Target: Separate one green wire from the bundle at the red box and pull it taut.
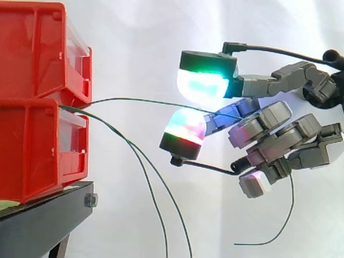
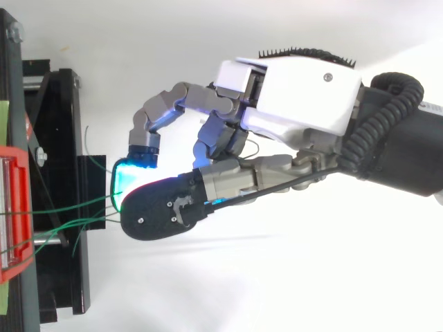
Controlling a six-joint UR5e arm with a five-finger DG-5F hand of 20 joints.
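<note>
Pinching thin green wire [image 1: 145,100] between curled fingers [image 1: 201,83] of hand [image 2: 297,97], near stacked red plastic boxes [image 1: 37,107]. Likely light, limp, slippery: better to grip firmly, away from slack green strands [image 1: 129,142].

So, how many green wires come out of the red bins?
3. The upper wire runs from the red bins to the hand, which pinches it. Two slack wires droop side by side below it. More may be hidden inside the bins.

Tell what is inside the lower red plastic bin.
Thin green wires run out of the lower red bin; their ends inside are hidden by its wall.
</note>
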